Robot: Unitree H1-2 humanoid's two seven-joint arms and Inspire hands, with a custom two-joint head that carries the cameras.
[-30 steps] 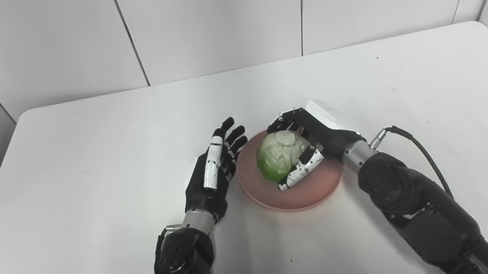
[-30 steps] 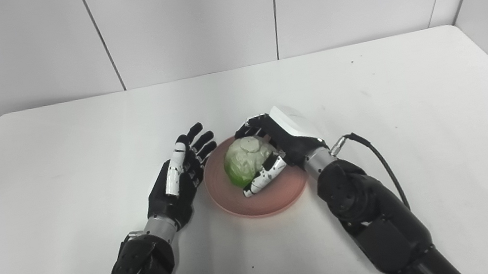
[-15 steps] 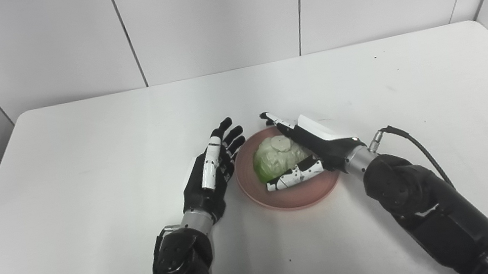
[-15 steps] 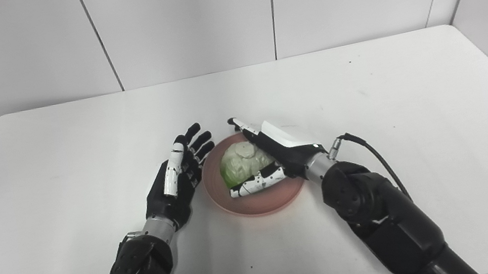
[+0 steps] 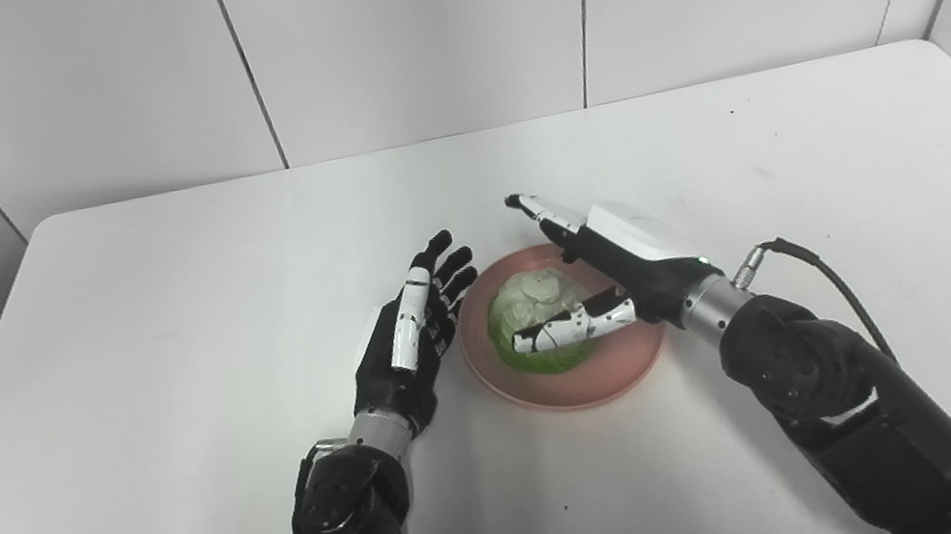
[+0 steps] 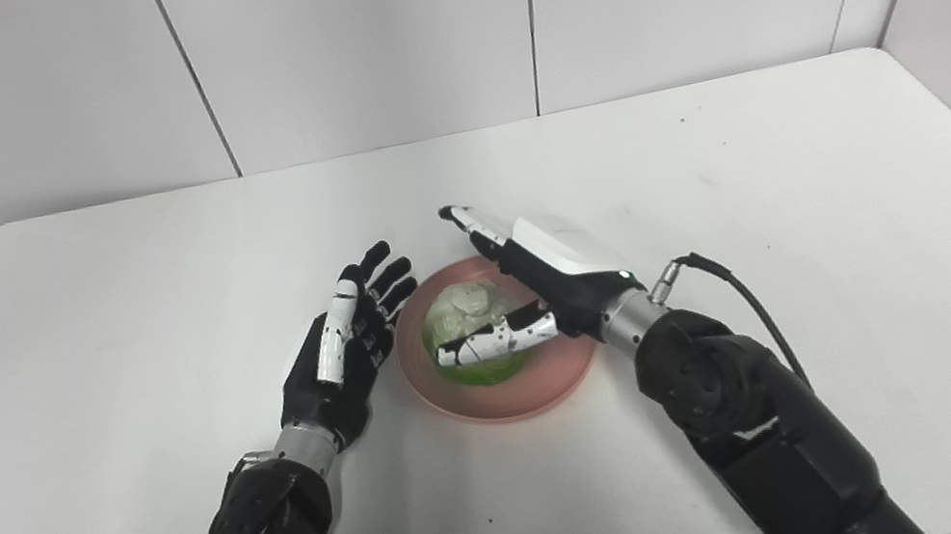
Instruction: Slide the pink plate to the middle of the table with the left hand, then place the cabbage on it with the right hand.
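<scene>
The pink plate (image 5: pixel 597 373) lies near the middle of the white table. The pale green cabbage (image 5: pixel 533 314) rests on its left half. My right hand (image 5: pixel 608 268) hovers over the plate with fingers spread straight, open. Its thumb lies across the front of the cabbage and its fingers reach past it. My left hand (image 5: pixel 414 336) is open, fingers apart, standing on edge just left of the plate rim; I cannot tell whether it touches the rim. The same scene shows in the right eye view, with the cabbage (image 6: pixel 458 324) on the plate (image 6: pixel 546 387).
The white table (image 5: pixel 148 295) is bordered by grey wall panels behind and at both sides. A black cable (image 5: pixel 821 284) loops from my right wrist over the table.
My right hand has opened from around the cabbage and its fingers have stretched out and lifted. The cabbage has settled lower on the plate. My left hand has stayed put.
</scene>
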